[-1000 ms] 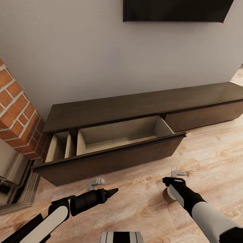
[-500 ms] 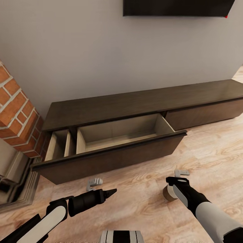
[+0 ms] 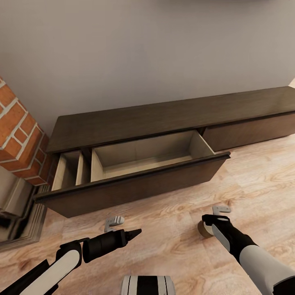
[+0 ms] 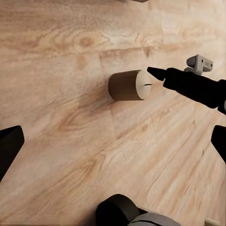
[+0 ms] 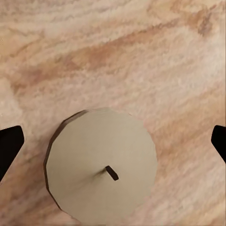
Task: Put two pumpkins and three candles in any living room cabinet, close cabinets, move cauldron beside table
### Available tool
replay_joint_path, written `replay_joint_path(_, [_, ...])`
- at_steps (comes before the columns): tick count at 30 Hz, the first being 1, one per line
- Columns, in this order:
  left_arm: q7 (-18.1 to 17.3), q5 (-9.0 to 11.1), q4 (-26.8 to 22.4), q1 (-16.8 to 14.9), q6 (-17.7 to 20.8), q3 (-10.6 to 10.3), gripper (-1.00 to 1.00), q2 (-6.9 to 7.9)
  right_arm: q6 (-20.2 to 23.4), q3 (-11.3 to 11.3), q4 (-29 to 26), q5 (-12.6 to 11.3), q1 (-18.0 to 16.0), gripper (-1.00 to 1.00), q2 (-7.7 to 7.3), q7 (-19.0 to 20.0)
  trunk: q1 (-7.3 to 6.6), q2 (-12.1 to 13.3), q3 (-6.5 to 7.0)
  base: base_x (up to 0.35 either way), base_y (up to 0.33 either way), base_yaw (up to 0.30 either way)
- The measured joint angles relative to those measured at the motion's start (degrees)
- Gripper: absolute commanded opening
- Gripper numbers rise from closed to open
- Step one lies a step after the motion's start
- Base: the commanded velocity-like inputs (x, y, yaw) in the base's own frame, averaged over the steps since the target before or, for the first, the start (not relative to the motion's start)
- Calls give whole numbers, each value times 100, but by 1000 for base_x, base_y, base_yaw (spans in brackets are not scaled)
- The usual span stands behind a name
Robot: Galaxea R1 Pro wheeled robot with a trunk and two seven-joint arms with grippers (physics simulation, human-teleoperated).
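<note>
Cabinet first: long low dark brown wooden cabinet (image 3: pixel 172 119) runs across the middle of the head view against the grey wall, big handleless drawer (image 3: pixel 139 164) pulled out, pale inside showing nothing in it; I read that as staged to receive items. Red brick fireplace (image 3: pixel 20 135) at left edge. Pale wood-plank floor (image 3: pixel 172 246) fills the lower half.

My left arm comes in from lower left, left gripper (image 4: pixel 113 141) hanging low over bare planks; its dark fingertips sit at opposite edges of the left wrist view, so spread wide, holding nothing.

My right arm enters lower right, right gripper (image 5: pixel 113 141) pointed down right above the short stubby beige-grey cylinder candle (image 5: pixel 101 165), which stands upright on the floor in front of the drawer's right end, lower right of the head view (image 3: pixel 203 229). In the right wrist view, fingertips stand at far left and right edges, apart, candle between and below them, not touching. Looks like I'm lined up for a top-down grasp; candle sits a bit off centre, so small correction before descending.
</note>
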Motion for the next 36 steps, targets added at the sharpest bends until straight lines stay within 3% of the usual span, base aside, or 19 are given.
replay_joint_path(4, [2, 0, 0, 0, 0, -3, 100, 0, 2, -13, 0, -1, 0, 100, -64, 295, 0, 0, -1, 0, 0, 0])
replay_joint_path(14, [2, 1, 4, 0, 0, -9, 100, -1, 3, -37, 1, -33, 0, 100, -162, 524, 0, 0, -1, 0, 0, 0])
replay_joint_path(19, [0, 1, 5, 0, 0, -9, 100, -8, 5, -124, 1, -45, -1, 100, -330, 966, 0, 0, -1, 0, 0, 0])
replay_joint_path(26, [-1, 2, 1, 0, 0, -16, 100, -8, 8, -715, -5, -71, -1, 100, -486, 1549, 0, 0, -1, 0, 0, 0])
replay_joint_path(27, [-3, 1, -1, 0, 0, -22, 100, -8, 15, -835, -7, -79, -1, 100, -556, 1801, 0, 0, -1, 0, 0, 0])
replay_joint_path(31, [-1, 1, -2, 0, 0, -25, 100, -9, 50, -917, 0, -83, -1, 100, -655, 2244, 0, 0, -1, 0, 0, 0])
replay_joint_path(36, [-3, 1, 0, 0, 0, -26, 100, -9, 69, -937, 9, -97, -1, 100, -722, 2514, 0, 0, -1, 0, 0, 0])
